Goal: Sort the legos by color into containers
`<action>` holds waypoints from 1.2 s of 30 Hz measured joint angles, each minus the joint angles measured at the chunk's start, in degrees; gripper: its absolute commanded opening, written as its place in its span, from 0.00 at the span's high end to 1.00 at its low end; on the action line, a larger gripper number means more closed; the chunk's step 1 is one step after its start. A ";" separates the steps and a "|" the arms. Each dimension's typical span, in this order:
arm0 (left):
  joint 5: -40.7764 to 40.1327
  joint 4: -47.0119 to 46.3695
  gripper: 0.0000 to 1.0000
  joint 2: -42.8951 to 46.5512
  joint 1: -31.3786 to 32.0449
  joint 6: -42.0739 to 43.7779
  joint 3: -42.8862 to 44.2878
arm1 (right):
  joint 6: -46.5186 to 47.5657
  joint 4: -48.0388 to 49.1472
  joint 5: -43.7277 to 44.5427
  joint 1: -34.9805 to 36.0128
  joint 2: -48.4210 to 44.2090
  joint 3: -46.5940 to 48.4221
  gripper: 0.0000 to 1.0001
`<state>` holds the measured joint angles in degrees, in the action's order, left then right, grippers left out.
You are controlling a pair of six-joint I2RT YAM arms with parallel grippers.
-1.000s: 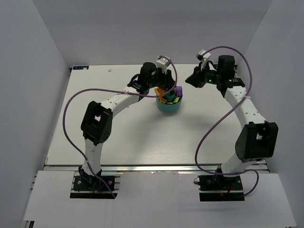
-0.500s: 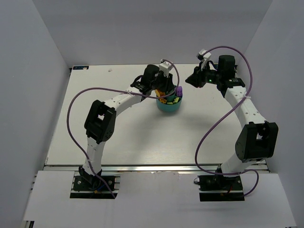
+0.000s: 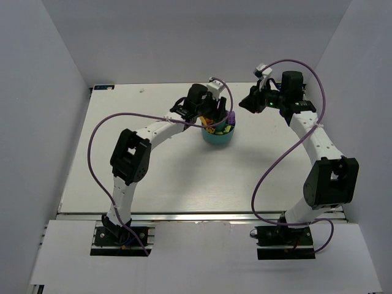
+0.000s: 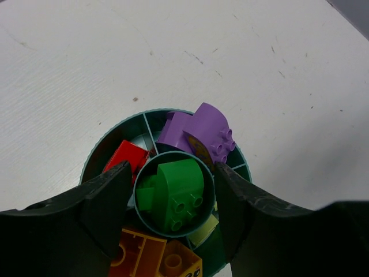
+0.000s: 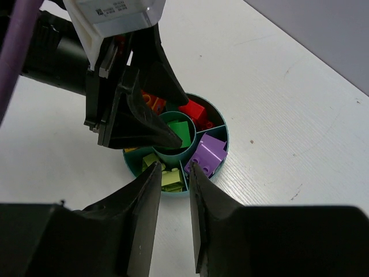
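Your left fingers (image 4: 106, 213) stand apart, released and grasping nothing, one on each side of the centre well (image 4: 142, 173) of the teal dish (image 4: 92, 156). The dark green brick (image 4: 176, 193) lies loose in that well, touching neither finger. The dish sits toward the far side of the worktop (image 4: 86, 69), with colours in separate wedges: the purple bricks (image 4: 202, 130) at the far rim, a red brick (image 4: 128, 158) to the left, and orange bricks (image 4: 150, 257) nearest the wrist.

The main risk is the lift-out. Both fingers appear to reach down close to the well wall, so any sideways drift as you rise could hook a divider and drag or tip the dish, which looks light enough to slide.

The purple bricks stand proud of the rim, right beside the right-hand finger. A brush there could knock one into the green well or out onto the worktop.

Your right fingers (image 5: 144, 213) are only narrowly parted and carry nothing, hovering near the dish and aimed at it. If you bring them in before the left arm is clear, the two arms may collide.
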<state>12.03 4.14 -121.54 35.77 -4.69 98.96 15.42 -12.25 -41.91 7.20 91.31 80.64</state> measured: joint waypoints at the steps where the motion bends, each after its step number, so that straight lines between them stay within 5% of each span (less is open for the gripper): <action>1: -0.07 0.15 0.31 0.00 0.09 0.20 0.46 | 0.02 0.00 0.00 0.00 0.00 0.00 0.67; 4: -0.24 0.00 0.36 0.00 0.26 0.20 1.88 | 0.02 -0.04 0.00 0.00 -0.15 -0.11 0.62; 6: -0.50 -0.44 0.41 0.11 0.31 0.15 2.51 | 0.20 -0.11 0.00 0.00 -0.26 -0.22 0.45; 8: -1.07 -0.68 0.53 0.42 0.35 -0.02 2.80 | 0.46 -0.55 0.02 0.00 -0.39 -0.22 0.16; 9: -1.38 -0.68 0.61 0.79 0.37 0.09 2.80 | 0.76 -0.90 0.09 -0.02 -0.50 -0.22 0.11; 12: -2.93 -0.70 0.74 3.21 0.37 0.07 1.99 | 2.12 -1.68 0.35 -0.02 -1.03 -0.22 0.11; 24: -15.85 -3.78 0.04 41.53 -2.43 -10.01 -29.16 | 4.04 -5.38 8.61 -0.07 -7.91 -2.71 0.11; 36: -18.99 0.28 0.02 54.29 -4.92 -18.49 -42.42 | 1.42 -12.09 13.49 -2.95 -9.31 -4.98 0.11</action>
<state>-6.96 4.43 -67.24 30.85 -23.18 56.53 16.84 -24.34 -28.42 4.25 82.00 75.66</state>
